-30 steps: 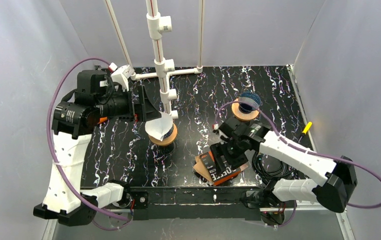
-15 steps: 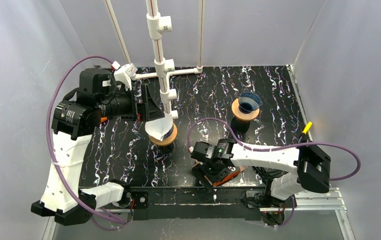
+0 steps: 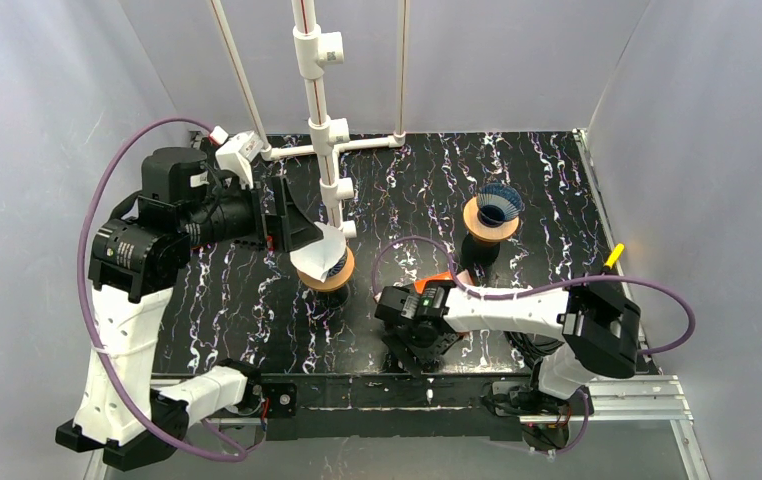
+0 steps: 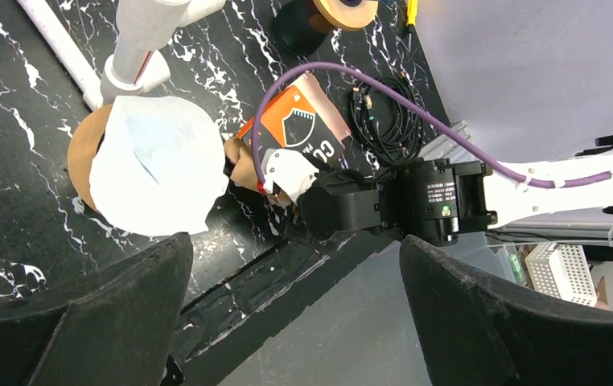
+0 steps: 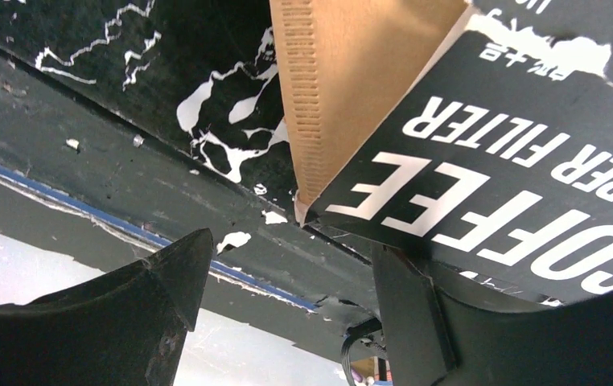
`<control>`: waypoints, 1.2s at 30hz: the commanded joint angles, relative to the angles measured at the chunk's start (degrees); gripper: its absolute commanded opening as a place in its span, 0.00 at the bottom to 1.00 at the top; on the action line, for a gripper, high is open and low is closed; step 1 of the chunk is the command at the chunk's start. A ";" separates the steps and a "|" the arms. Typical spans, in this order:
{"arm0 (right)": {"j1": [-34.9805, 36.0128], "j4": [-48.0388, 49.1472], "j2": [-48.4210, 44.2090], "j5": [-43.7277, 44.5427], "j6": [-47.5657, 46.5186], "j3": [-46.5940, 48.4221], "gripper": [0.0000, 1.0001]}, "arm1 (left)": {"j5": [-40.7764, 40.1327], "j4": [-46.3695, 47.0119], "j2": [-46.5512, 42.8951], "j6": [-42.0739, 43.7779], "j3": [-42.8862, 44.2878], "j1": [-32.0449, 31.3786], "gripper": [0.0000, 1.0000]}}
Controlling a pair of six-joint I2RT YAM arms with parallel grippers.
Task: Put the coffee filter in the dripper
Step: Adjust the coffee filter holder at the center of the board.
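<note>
A white paper coffee filter [image 3: 319, 252] [image 4: 154, 173] sits in the brown dripper [image 3: 340, 274] [image 4: 78, 157] at mid table, leaning to the left. My left gripper [image 3: 292, 222] [image 4: 295, 322] hangs open just left of it, with nothing between its fingers. Near the front edge lies the orange and black coffee filter package [image 3: 437, 280] [image 5: 512, 193], with a brown filter [image 5: 343, 72] sticking out of it. My right gripper [image 3: 415, 345] [image 5: 287, 297] stands open at the package's near corner. One finger [image 5: 448, 322] is against the package's edge and the other is over the table's lip.
A white pipe stand [image 3: 317, 90] rises right behind the dripper. A second brown dripper [image 3: 490, 222] with a blue ribbed cup stands at the right rear. Black cables [image 3: 532, 335] and a yellow-tipped tool [image 3: 613, 256] lie at the right. The table's front edge [image 5: 207, 233] is just under my right gripper.
My right arm has swung left and toward the front edge, so its gripper now covers the package's near end. The left arm has drawn back slightly, still open.
</note>
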 commanded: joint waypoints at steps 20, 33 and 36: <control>-15.50 -4.74 -1.67 -6.45 -4.55 21.15 0.84 | 1.24 -0.30 -0.30 -0.15 -3.38 -5.95 0.99; -26.74 -7.23 -3.42 -11.84 -5.10 25.55 0.84 | -29.43 -1.07 10.70 7.05 2.05 -38.72 0.99; -27.09 -6.88 -2.76 -10.68 -5.84 24.76 0.84 | -36.95 -2.12 13.65 7.66 1.94 -44.88 0.99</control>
